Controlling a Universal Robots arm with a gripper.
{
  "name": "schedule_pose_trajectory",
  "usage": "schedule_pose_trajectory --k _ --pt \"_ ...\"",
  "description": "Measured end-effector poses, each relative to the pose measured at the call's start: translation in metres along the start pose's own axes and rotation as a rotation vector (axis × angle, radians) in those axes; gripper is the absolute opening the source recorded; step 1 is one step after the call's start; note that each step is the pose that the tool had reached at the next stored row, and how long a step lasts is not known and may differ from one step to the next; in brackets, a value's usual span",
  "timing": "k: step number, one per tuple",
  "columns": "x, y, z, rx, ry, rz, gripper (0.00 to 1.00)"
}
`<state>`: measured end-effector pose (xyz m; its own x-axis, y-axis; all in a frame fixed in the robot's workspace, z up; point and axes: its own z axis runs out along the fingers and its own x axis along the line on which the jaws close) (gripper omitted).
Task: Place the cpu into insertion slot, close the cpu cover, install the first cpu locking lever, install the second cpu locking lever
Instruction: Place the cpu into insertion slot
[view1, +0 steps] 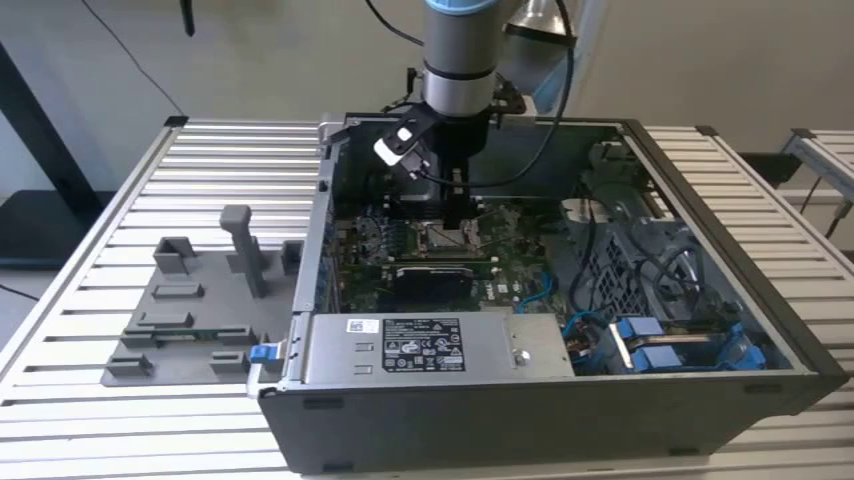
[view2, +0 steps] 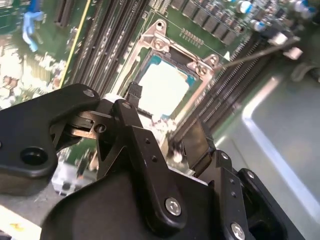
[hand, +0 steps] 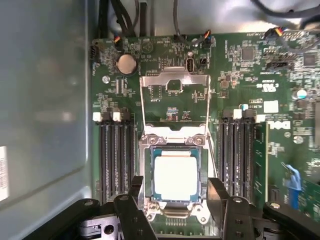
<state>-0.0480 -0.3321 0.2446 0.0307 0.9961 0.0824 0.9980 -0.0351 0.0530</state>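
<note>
Above the insertion slot (hand: 147, 172), the upright arm (view1: 461, 60) holds its pincer (hand: 175, 187) open astride the cpu (hand: 175, 176)

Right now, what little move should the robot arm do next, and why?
Probably lift straight up. The chip already sits flat in its socket, the jaws stand open on either side of it, and the metal cover lies flipped open.

cpu (hand: 175, 177) in insertion slot (hand: 146, 175) — cpu cover (hand: 155, 80) open, adjoining slot
</note>
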Motion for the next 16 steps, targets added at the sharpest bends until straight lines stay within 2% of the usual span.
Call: schedule_pose_trajectory --k 5,6,8,9,10,12,13,16 --pt "0.0019 0.0012 -0.0229 0.0000 -0.0005 0.000 0.62" --pt "0.0022 0.0014 -0.0259 0.0000 -0.0008 0.000 0.62" --pt "0.0022 0.0014 -0.0262 0.0000 -0.0010 0.000 0.60" --pt "0.0022 0.0014 -0.0262 0.0000 -0.0010 0.000 0.54" --pt "0.0022 0.0014 -0.0262 -0.0001 -0.0010 0.000 0.54" --pt "0.0022 0.0014 -0.0262 0.0000 -0.0010 0.000 0.42" --pt "0.0022 0.0021 -0.0263 0.0001 -0.0013 0.000 0.42" --pt "0.0024 0.0092 -0.0258 0.0015 -0.0015 0.000 0.24"
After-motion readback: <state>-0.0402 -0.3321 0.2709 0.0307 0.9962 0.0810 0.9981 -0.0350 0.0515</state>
